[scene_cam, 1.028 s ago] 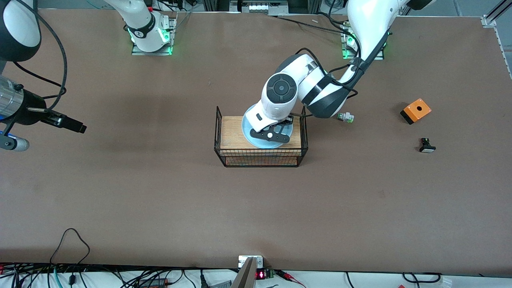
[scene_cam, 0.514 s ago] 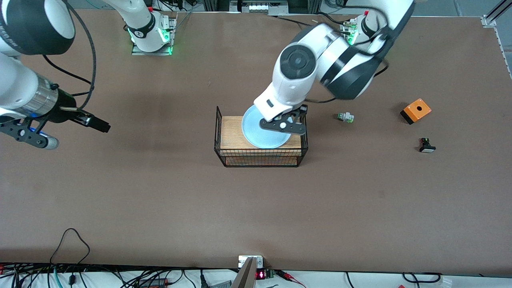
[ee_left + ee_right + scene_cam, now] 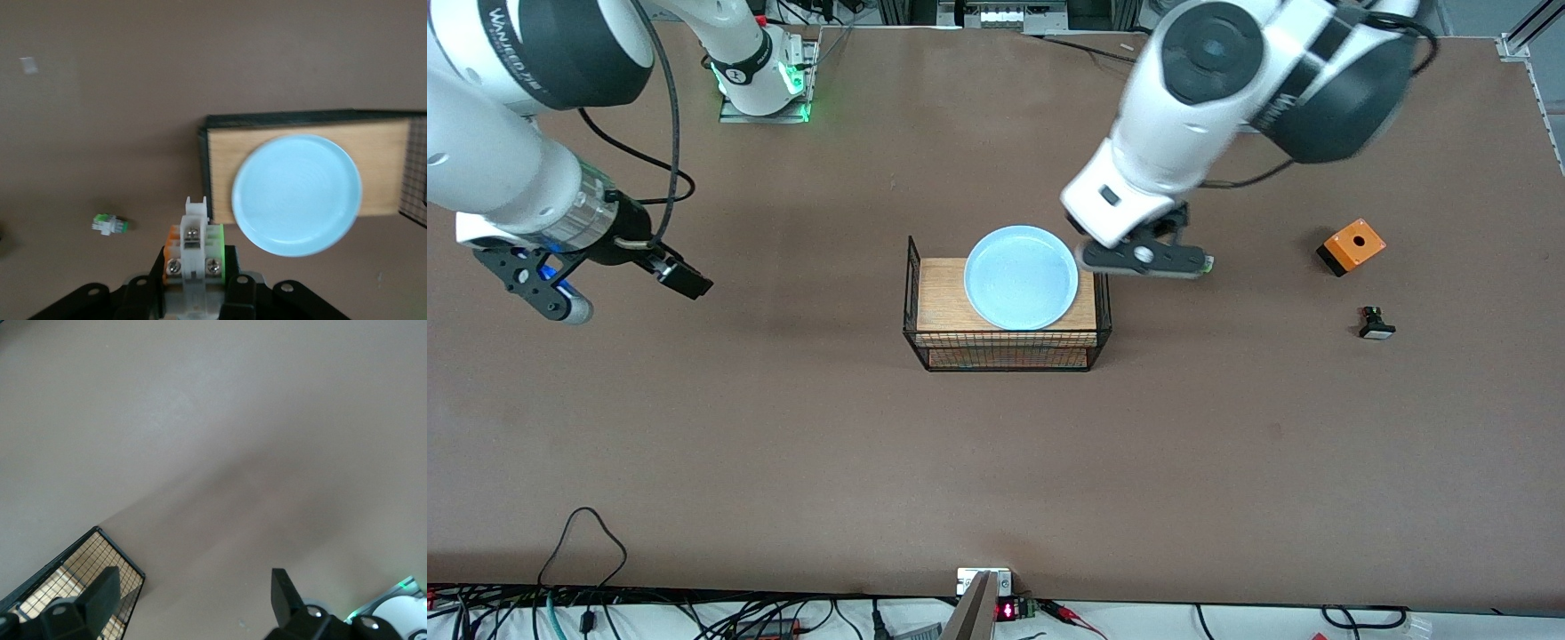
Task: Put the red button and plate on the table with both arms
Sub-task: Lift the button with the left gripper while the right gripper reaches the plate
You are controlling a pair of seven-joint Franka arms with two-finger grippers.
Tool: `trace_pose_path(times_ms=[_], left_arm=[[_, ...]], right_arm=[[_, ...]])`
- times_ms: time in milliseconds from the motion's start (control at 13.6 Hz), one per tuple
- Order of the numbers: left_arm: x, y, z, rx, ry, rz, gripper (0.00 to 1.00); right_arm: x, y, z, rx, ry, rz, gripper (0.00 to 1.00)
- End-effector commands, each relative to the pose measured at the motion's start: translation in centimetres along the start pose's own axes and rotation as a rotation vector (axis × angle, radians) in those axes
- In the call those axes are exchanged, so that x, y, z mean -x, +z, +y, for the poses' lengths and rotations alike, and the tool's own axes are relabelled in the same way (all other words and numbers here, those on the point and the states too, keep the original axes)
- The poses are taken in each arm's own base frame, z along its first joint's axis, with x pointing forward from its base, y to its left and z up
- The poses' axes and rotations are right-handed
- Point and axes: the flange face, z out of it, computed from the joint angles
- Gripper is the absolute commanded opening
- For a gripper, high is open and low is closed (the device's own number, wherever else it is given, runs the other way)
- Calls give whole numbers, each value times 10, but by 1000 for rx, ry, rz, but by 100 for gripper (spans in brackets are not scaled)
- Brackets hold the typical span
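Note:
The pale-blue plate point(image 3: 1021, 276) point(image 3: 297, 195) lies on the wood top of the black wire rack point(image 3: 1005, 351) in the middle of the brown table point(image 3: 783, 427). My left gripper point(image 3: 1143, 258) point(image 3: 193, 270) hangs over the table just beside the rack, toward the left arm's end. It is shut on the red button point(image 3: 193, 240), a whitish switch body with orange and green sides. Its cap is hidden between the jaws. My right gripper point(image 3: 560, 302) point(image 3: 193, 600) hangs open and empty over bare table toward the right arm's end.
A green-capped button point(image 3: 110, 225) lies on the table under the left hand. An orange box point(image 3: 1351, 246) and a black-and-white button point(image 3: 1376, 324) sit toward the left arm's end. A corner of the rack point(image 3: 67, 580) shows in the right wrist view.
The left arm has risen from the plate and swung toward its own end of the table, uncovering the plate. The right arm has moved in toward the rack.

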Motion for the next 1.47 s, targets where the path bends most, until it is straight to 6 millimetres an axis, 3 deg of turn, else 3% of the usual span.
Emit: trace_pose_path(times_ms=[0, 220, 441, 734, 1028, 1248, 1395], left_arm=[[-35, -12, -88, 3, -6, -15, 0], [-59, -14, -187, 14, 16, -53, 0], [-69, -6, -256, 27, 4, -76, 0], [-71, 9, -274, 24, -22, -106, 0], [-60, 8, -269, 0, 31, -69, 0], [-47, 42, -290, -4, 26, -21, 0], [-43, 64, -310, -15, 31, -35, 0]], right_arm=[[35, 4, -34, 7, -32, 50, 100], [66, 20, -65, 14, -62, 68, 100], [82, 34, -90, -24, 12, 82, 100], [111, 46, -114, -49, 173, 88, 100], [167, 58, -141, -56, 219, 97, 100], [189, 51, -160, -159, 175, 118, 100], [213, 59, -173, -176, 138, 123, 100]])
